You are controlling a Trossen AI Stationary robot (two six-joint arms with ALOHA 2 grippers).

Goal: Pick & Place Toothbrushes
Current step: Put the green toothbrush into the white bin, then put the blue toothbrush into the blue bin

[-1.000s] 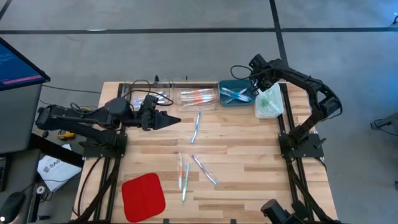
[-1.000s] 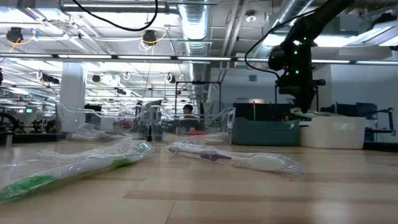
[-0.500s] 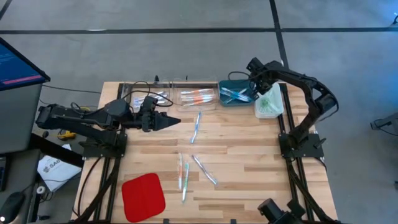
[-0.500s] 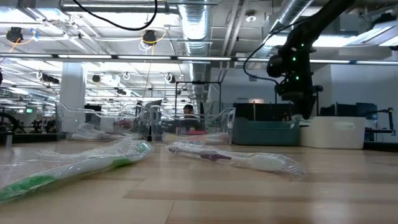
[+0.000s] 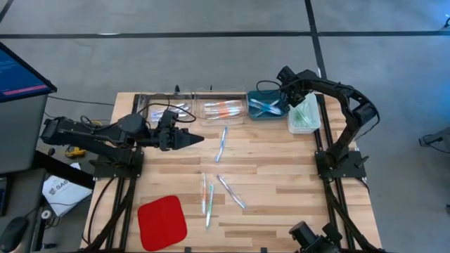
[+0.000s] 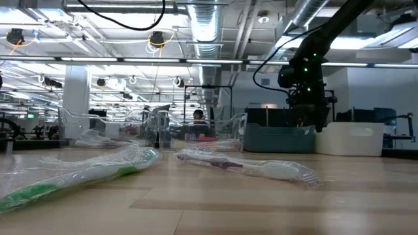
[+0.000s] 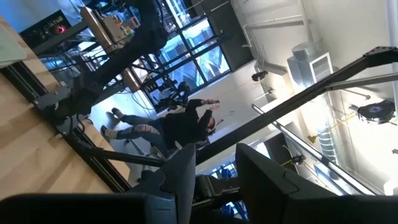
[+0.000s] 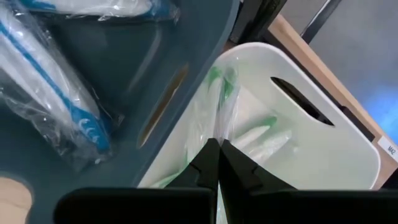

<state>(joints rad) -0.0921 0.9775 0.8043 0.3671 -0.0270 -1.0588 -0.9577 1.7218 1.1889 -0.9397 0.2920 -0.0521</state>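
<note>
Four thin toothbrushes in crinkly clear wrappers (image 5: 220, 173) lie loose mid-frame in the high view on the pale wooden table (image 5: 281, 183); they look light and slippery, best pinched mid-handle. Others fill the teal plastic bin (image 5: 265, 107) and white bin (image 5: 304, 117) at upper right. The right gripper (image 5: 288, 88), fingers together, hovers there. The left gripper (image 5: 197, 138), seemingly empty, fingers partly apart, hangs left of centre with open wood around.

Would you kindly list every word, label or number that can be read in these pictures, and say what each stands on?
"M42" or similar, uncertain: small white label on the table edge beside the white bin.
White paper on the floor by the left arm: dark print, too small to read.
Monitor: text too blurred to read.
</note>
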